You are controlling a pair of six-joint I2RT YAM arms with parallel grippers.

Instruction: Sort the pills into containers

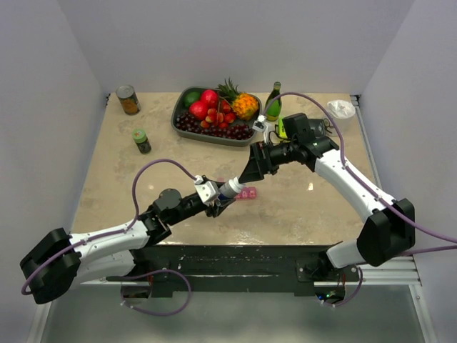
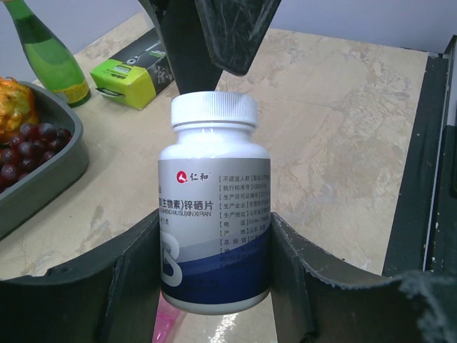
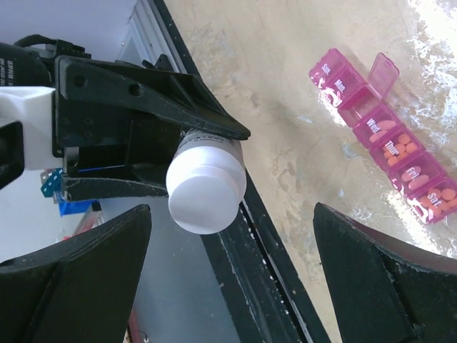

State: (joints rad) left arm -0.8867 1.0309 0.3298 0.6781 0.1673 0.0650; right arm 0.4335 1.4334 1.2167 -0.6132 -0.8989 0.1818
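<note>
**Pink organiser strip on counter; bottle gripped at left**

Pill organiser (image 3: 389,136): a slim strip of square compartments in translucent pink plastic, with white day lettering on the lids. One lid (image 3: 384,71) stands up. Orange pills (image 3: 404,146), round and oblong, show through several cells. The strip lies flat on the beige, marbled counter (image 1: 143,186), about midway along and toward its near edge.

Left fingers (image 2: 121,279) clamp a smooth white plastic bottle (image 2: 214,214) with a round white cap and a grey-and-blue printed label, close by the strip.

Right fingers (image 3: 71,279) are spread wide and grasp nothing.
</note>
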